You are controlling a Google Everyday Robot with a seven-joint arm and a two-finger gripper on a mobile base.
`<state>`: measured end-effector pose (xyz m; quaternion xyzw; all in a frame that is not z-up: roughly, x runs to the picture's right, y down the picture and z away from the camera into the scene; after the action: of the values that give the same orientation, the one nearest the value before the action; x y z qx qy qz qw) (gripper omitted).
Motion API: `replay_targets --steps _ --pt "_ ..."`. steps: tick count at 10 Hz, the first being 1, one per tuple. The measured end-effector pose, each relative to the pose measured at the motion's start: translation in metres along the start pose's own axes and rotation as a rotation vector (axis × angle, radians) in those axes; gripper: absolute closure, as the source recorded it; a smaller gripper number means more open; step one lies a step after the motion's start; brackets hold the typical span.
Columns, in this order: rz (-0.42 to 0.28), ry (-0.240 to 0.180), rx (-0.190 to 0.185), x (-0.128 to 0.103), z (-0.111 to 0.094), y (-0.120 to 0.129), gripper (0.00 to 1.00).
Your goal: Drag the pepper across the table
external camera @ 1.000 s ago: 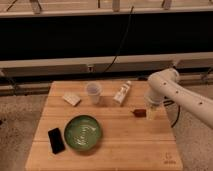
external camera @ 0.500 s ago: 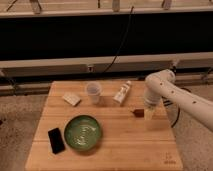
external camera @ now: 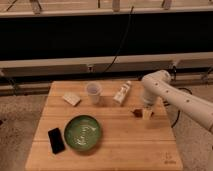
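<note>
The pepper is a small dark red-brown chili lying on the light wooden table, right of centre. My gripper hangs from the white arm that comes in from the right and is above the table over the pepper, not touching it. The pepper's middle is hidden by the gripper.
A green bowl sits front left with a black phone to its left. A white cup, a small white bottle lying down and a pale block stand along the back. The table's right edge is close to the gripper.
The arm has shifted slightly and the gripper has come down and moved left over the pepper; the pepper has barely moved.
</note>
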<state>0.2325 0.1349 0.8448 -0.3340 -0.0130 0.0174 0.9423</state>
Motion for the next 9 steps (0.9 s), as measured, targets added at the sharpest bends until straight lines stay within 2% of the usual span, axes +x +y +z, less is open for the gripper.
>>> replay_targets --steps 9 --pt "-0.013 -0.002 -0.021 0.002 0.018 -0.008 0.2"
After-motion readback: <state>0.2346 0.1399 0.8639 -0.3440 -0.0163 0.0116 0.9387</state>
